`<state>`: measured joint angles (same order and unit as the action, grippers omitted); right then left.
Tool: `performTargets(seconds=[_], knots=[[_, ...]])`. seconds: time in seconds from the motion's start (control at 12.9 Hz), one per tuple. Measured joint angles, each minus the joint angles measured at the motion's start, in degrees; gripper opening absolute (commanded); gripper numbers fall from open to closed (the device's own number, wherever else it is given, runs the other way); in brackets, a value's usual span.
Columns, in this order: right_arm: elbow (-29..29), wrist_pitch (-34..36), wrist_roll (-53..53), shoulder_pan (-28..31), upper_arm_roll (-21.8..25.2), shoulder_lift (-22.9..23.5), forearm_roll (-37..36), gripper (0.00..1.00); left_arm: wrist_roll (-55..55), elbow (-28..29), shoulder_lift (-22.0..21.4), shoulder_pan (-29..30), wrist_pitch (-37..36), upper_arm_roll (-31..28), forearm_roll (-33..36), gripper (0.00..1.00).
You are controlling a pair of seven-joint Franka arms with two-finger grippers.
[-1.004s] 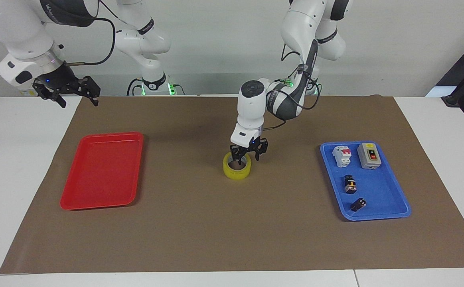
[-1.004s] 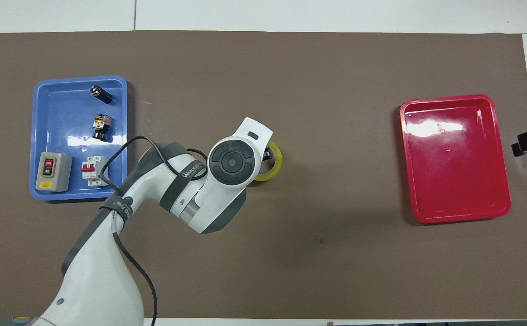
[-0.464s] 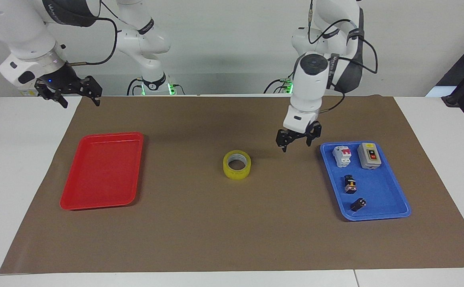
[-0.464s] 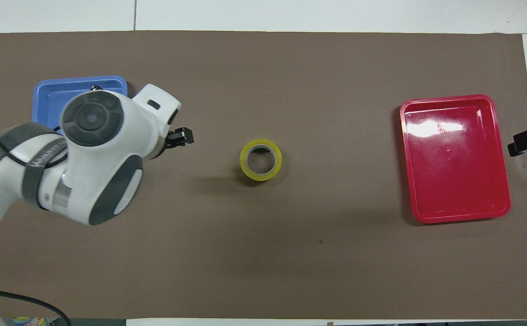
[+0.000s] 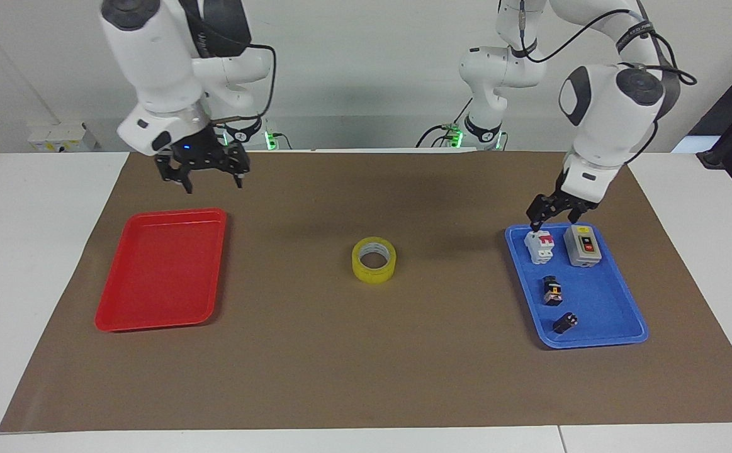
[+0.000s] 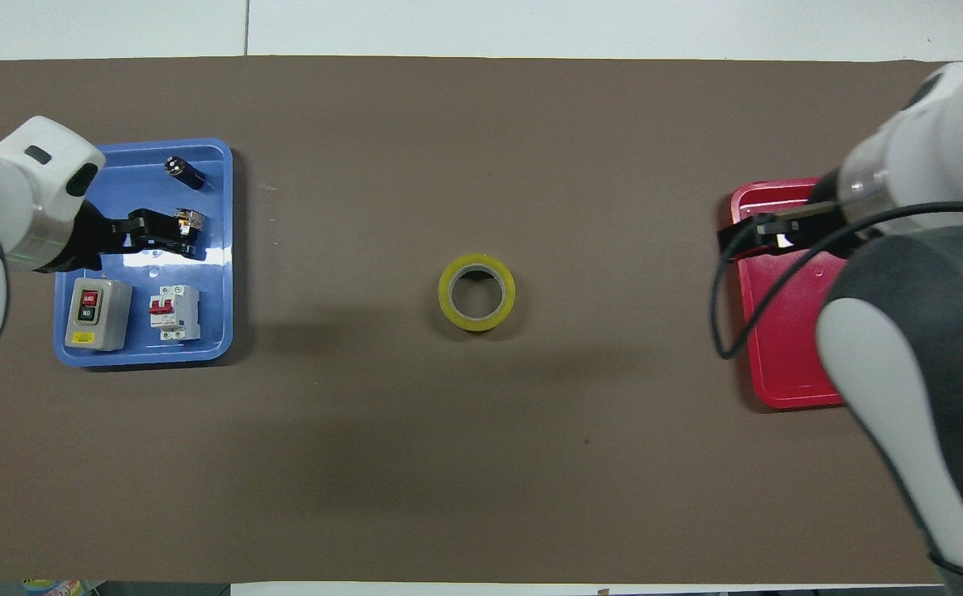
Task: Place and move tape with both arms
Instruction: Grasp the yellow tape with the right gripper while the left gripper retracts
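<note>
Facing view, yellow translucent tape [image 5: 374, 260] roll, white core, lying flat

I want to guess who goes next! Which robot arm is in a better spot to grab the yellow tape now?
Probably the right. The tape lies loose mid-mat. The right gripper hangs open, empty, by the red tray, likely its destination. The left gripper, also open, is over the blue tray.
</note>
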<state>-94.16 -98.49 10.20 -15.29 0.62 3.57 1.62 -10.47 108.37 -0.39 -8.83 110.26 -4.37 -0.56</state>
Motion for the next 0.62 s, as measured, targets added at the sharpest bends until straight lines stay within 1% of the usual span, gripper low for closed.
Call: performTargets(seconds=[0.15,0.31,0.46,0.62], knots=[[-0.39,-7.61,6.05,-4.21,-0.06,4.87,0.94,1.00,6.43,-3.90,-0.20,3.41,-5.69,-0.04,-0.96,1.00],[-0.45,-14.17,10.51,-7.11,-0.04,9.67,1.29,1.00,10.43,-9.15,-0.14,5.35,-11.57,-0.05,-1.04,1.00],[-0.46,-18.78,14.00,-9.73,-0.03,13.23,1.48,1.00,12.12,-13.49,0.13,6.07,-16.55,-0.03,-1.04,1.00],[-0.50,-23.60,18.42,-13.55,-0.03,17.01,1.48,1.00,14.32,-15.75,0.31,7.34,-20.51,-0.05,-1.04,1.00]])
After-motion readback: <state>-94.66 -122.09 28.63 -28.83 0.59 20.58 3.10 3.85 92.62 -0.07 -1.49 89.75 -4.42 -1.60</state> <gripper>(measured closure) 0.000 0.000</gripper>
